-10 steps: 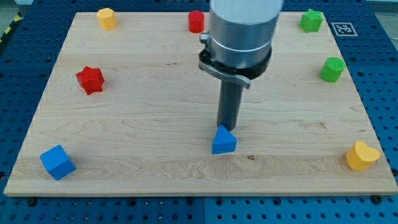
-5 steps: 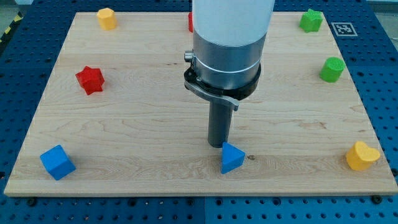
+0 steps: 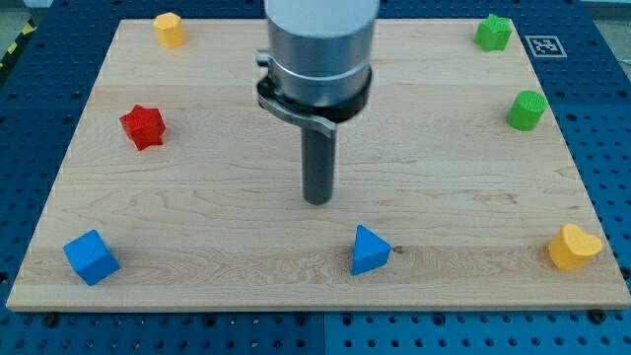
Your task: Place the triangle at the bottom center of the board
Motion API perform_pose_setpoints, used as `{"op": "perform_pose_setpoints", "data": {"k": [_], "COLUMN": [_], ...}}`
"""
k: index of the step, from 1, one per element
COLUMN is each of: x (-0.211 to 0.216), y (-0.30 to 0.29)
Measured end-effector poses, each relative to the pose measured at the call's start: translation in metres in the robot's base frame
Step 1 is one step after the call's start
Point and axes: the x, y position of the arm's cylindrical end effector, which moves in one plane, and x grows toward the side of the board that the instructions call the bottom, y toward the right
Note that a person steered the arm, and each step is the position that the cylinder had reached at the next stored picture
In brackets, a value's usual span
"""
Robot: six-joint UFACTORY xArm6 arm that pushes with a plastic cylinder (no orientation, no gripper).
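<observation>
We saw the blue triangle [image 3: 370, 250] as a small solid wedge lying flat on the wooden surface [image 3: 197, 207], one corner pointing toward the view's right, its upper face a lighter blue than its shaded side. It sat near the view's bottom edge of the surface, a little to the right of the middle.

Our end effector was a straight dark rod hanging from a wide grey cylinder with a black collar; it had no jaws to open or close, and it held nothing. My tip [image 3: 317, 201] rested at the surface level on bare wood, touching no block.

The blue triangle lay below and to the right of my tip in the view, near it but clearly apart, with a strip of bare wood between them.

Going from the near edge to the far one, we noted a blue cube [image 3: 91, 256] at the view's bottom left corner and a yellow block [image 3: 574, 247] with a rounded, heart-like outline at the bottom right. Farther back stood a red star [image 3: 143, 126] on the left side and a green cylinder-like block [image 3: 526, 109] on the right. At the view's top were a yellow block [image 3: 169, 29] on the left, its shape hard to make out, and a green star-like block [image 3: 493, 33] on the right.
</observation>
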Motion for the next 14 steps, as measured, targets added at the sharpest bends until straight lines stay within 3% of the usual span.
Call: {"op": "perform_pose_setpoints", "data": {"k": [1,2,7,10,14], "x": [0.011,0.048,0.071,0.088,0.088], "y": [0.028,0.072,0.11,0.11,0.066]}}
